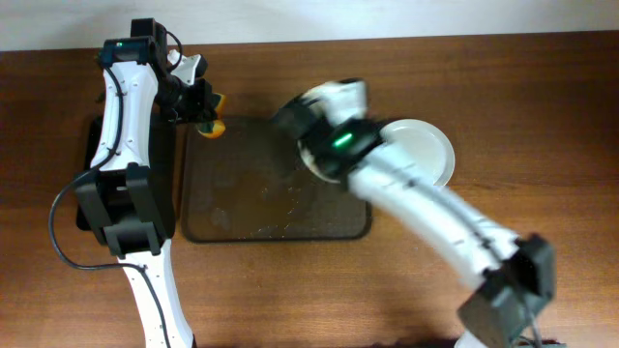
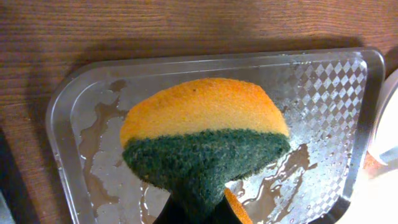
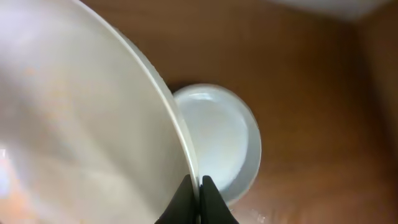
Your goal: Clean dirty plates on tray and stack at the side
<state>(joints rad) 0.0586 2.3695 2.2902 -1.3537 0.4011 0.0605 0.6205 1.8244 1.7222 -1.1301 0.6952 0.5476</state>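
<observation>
**Sponge over a wet tray, one plate lifted on edge**

The tray lies on the wooden counter, left of centre. What shows inside it is water: thin puddles and streaks across its patterned floor, seen most clearly in the left wrist view.

The left jaws are pressed onto a sponge, which has an orange-yellow body and a dark green scouring face. They hold it above the tray's far left corner, green side towards the camera. The sponge does not touch the tray floor.

A narrower black tray sits just left of the brown one, partly under the left arm. Its contents are hidden.

The right jaws pinch the rim of a white plate. It is tilted steeply, so its face fills the left of the right wrist view. In the overhead view the right arm is blurred and reaches over the tray's far right part, and this plate cannot be made out there.

Another pale plate rests flat on the counter just beside the tray's right end. It lies below the lifted plate and looks clean. Whether more than one plate lies there cannot be told.
</observation>
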